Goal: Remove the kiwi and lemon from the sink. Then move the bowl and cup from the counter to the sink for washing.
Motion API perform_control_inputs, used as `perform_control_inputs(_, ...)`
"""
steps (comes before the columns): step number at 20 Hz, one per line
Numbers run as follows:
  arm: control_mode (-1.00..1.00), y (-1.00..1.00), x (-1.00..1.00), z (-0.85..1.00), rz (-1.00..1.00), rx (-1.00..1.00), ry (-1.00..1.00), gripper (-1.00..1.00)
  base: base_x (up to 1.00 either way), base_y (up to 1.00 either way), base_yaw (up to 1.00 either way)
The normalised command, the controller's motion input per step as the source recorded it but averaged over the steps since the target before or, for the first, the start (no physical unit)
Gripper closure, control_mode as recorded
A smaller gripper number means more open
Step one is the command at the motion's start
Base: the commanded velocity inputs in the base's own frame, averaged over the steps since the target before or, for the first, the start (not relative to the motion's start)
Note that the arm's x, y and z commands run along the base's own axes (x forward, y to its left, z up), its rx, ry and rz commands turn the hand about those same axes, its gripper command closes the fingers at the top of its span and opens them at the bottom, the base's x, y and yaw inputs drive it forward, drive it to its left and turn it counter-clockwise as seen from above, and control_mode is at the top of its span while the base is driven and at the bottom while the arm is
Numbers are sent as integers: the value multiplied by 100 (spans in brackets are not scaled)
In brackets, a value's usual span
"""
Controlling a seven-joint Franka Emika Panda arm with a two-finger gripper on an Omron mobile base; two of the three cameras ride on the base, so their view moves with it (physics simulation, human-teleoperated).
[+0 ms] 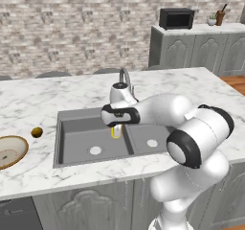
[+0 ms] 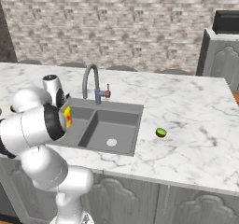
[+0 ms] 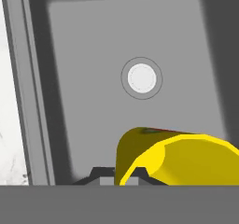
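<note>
Tool [image 1: 116,130] is clamping shut on the yellow cup [image 1: 116,131], hanging it over the left basin of the sink [image 1: 76,128]. Both basins are lying bare, only pale drains showing. The fruits are sitting out on the bench [image 2: 186,106]: lemon [image 1: 37,132] left of the sink near the bowl [image 1: 10,151], kiwi [image 2: 161,133] to its right. Judged: fruit removal done, cup release pending, bowl waiting on the bench, nothing in it.

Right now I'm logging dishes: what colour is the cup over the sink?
Bright yellow cup, clearest in the hand view.
</note>
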Motion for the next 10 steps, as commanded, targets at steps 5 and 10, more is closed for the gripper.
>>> perform_control_inputs(5, -100, 4, 22, -21, 0, 0, 0, 100, 0, 0, 0)
perform_control_inputs(10, -100, 4, 19, -22, 0, 0, 0, 100, 0, 0, 0)
